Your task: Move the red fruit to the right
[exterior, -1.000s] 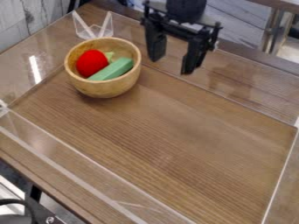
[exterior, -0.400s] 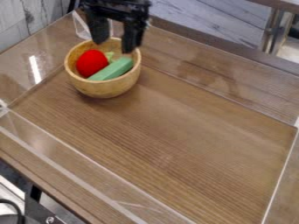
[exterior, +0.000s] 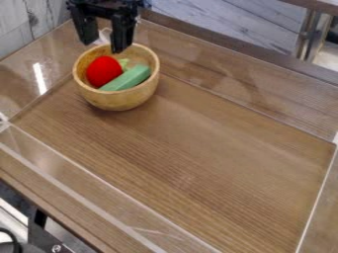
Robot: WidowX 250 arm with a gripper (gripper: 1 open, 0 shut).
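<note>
A wooden bowl (exterior: 148, 87) stands at the back left of the table. Inside it the red fruit (exterior: 102, 70) lies on the left side, touching a pale green oblong piece (exterior: 128, 78) on its right. My gripper (exterior: 103, 38) hangs just behind the bowl's far rim, pointing down. Its two dark fingers (exterior: 122, 36) stand apart and open, with nothing between them. The gripper is above and slightly behind the red fruit, not touching it or the bowl.
The wooden table top (exterior: 199, 148) is fenced by low clear plastic walls (exterior: 79, 183) along the front, left and right. Grey planks and a table leg (exterior: 307, 38) lie beyond the back edge.
The open gripper has travelled leftward along the back of the table, from right of the bowl to behind the bowl's far rim. The bowl and its contents have not moved.
</note>
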